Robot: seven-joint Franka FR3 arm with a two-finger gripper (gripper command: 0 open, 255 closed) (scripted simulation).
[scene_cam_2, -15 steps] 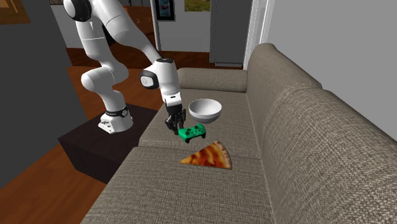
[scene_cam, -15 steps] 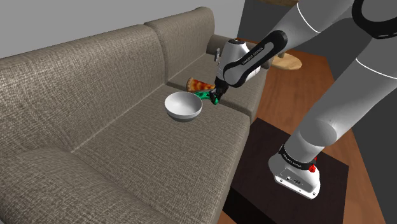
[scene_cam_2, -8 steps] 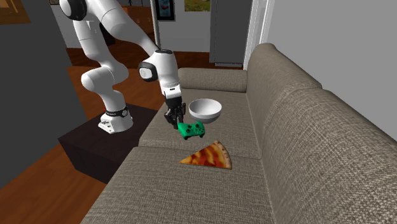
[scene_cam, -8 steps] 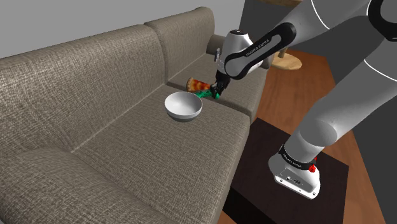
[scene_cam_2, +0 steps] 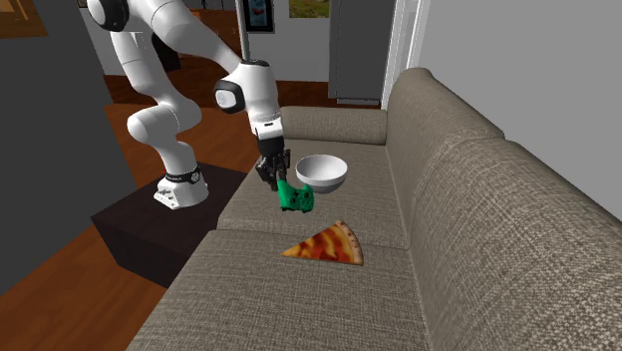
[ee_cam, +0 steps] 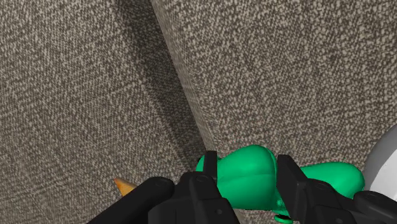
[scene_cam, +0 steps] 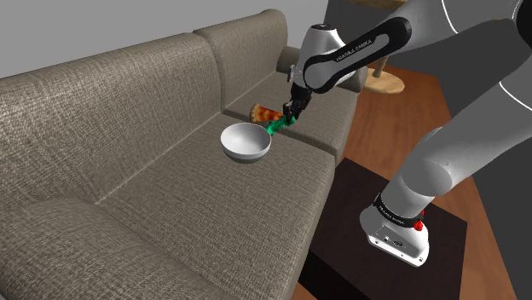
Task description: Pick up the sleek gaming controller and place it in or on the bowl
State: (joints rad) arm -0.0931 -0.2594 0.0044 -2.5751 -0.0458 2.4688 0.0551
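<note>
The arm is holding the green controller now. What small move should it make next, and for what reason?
Probably carry the green controller sideways until it is over the bowl. The jaws clasp it, and it hangs above the sofa beside the bowl, not yet over it.

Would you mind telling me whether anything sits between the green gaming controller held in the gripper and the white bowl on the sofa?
Nothing visible does. The black gripper holds the green gaming controller beside the white bowl, with bare grey-brown sofa cushion between them; the pizza slice lies on the controller's other side.
</note>
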